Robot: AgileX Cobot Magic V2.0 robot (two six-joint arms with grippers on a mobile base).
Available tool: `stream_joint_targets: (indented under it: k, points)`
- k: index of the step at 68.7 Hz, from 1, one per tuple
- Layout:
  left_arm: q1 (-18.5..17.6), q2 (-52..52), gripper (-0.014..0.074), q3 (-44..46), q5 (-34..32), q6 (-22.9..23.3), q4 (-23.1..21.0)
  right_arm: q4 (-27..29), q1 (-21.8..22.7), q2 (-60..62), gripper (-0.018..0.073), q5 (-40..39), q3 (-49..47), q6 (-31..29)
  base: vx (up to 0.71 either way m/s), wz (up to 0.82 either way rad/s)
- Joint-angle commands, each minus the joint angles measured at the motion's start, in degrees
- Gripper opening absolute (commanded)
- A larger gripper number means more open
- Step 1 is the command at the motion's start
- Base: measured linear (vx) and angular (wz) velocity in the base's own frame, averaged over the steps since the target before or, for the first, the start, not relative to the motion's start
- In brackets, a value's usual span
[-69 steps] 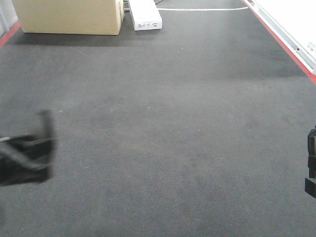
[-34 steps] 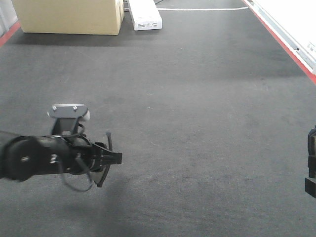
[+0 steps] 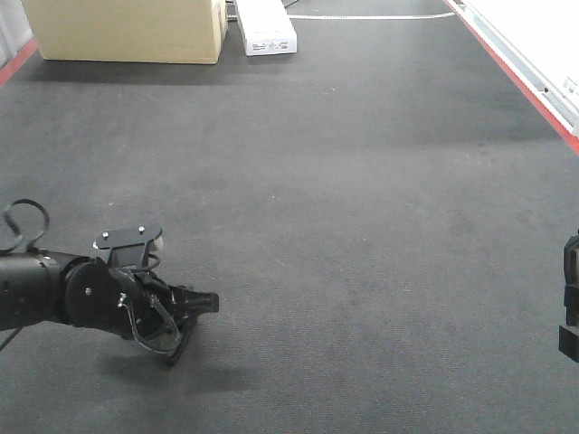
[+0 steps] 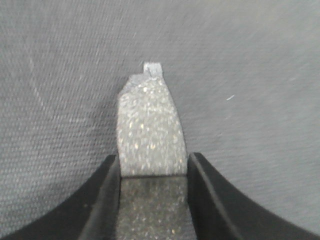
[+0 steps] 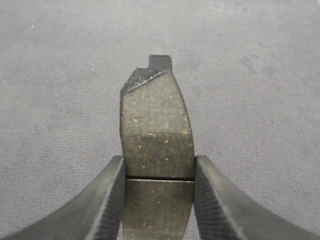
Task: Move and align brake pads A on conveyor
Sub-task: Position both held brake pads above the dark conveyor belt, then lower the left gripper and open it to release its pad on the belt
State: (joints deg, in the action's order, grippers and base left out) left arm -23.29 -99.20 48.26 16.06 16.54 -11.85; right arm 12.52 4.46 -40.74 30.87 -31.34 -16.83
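My left pincer [image 4: 152, 161] is pinching a brake pad [image 4: 149, 125]. Both fingers press its long edges, and the speckled grey pad juts out ahead of the tips with a small tab at its far end. Beneath and all around it lies the conveyor [image 4: 250, 75], a dark grey felt. I cannot tell whether the pad touches the belt.

My right pincer [image 5: 159, 162] grips a second brake pad [image 5: 156, 125] the same way. This one is darker brown, with its groove level with the fingertips.

In the front view my left pincer hangs low over the belt, well apart from the right one. Far ahead of both stands a cardboard box [image 3: 127, 27], with a white box [image 3: 265, 27] just beside it. A red stripe [image 3: 516, 81] edges the belt beyond my right pincer.
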Motion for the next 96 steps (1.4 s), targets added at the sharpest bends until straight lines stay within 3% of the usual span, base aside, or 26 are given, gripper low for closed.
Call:
stream_joint_targets:
  k: [1,24,40,54,75,96]
  points:
    - [0.04,2.06,0.0266,1.42,-0.52,0.53,1.29,0.77,0.19,0.24,-0.0006,-4.54,-1.76,-0.19,0.00,0.00]
    - [0.04,9.77,0.0452,1.42,-0.61,0.53,3.92,0.77,0.19,0.24,-0.0006,-4.60,-1.76,-0.19,0.00,0.00]
    - [-0.23,23.88,0.0456,0.64,0.49,0.53,7.72,0.77,0.19,0.24,-0.0006,-4.60,-1.76,-0.19,0.00,0.00]
    - [-0.23,39.96,0.0346,-3.89,2.40,0.53,13.55,0.77,0.19,0.24,-0.0006,-4.60,-1.76,-0.19,0.00,0.00]
    - [-0.23,59.32,-0.0003,-14.08,6.52,0.53,15.08,0.77,0.19,0.24,-0.0006,-4.60,-1.76,-0.19,0.00,0.00]
    - [-0.23,70.60,-0.0008,-18.67,5.83,0.53,15.43,0.77,0.19,0.24,-0.0006,-4.60,-1.76,-0.19,0.00,0.00]
